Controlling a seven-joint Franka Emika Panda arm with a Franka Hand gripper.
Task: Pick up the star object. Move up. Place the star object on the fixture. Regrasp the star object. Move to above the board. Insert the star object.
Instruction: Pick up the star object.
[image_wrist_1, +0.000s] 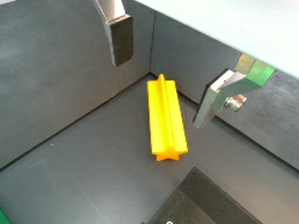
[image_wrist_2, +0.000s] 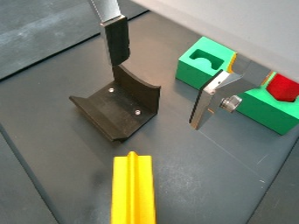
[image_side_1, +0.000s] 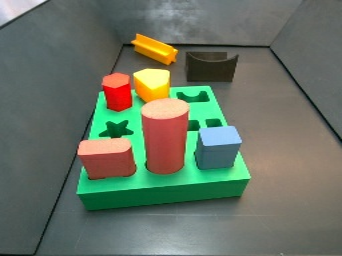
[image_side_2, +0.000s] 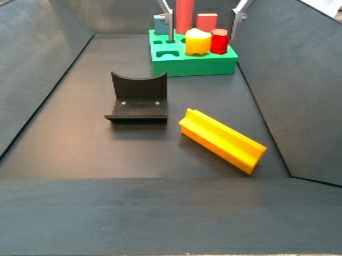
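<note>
Plainly, nothing of the task looks done yet: the star object (image_side_2: 223, 139) lies flat on the dark floor, untouched, so the pick-up, the lift, the setting on the fixture (image_side_2: 136, 98), the regrasp, the move above the board (image_side_2: 195, 56) and the insertion all appear to lie ahead.

Taking the fixture as the landmark and going from near to far in a side view, the star object lies just beside the fixture on the nearer side, apart from it, resting on its long side and set at a slant to the fixture's base plate. The fixture stands empty, its curved notch facing up. Beyond the fixture sits the board, well apart from the star object, with a red cylinder (image_side_2: 185, 15), a red hexagonal peg (image_side_2: 219, 41) and a yellow rounded peg (image_side_2: 198, 41) standing in it. In a side view the star-shaped hole (image_side_1: 118, 128) in the board is open.

The gripper (image_wrist_1: 163, 63) hangs above the floor with its two fingers spread wide and nothing between them; in a wrist view it hovers over the far end of the star object, not touching it, and in a wrist view (image_wrist_2: 162, 77) the fixture shows below and between the fingers.

The star object is a bright orange-yellow elongated prism; its ridged sides run the whole length, and the five-pointed end face (image_wrist_1: 170, 154) shows in a wrist view. It looks rigid and smooth-surfaced.
</note>
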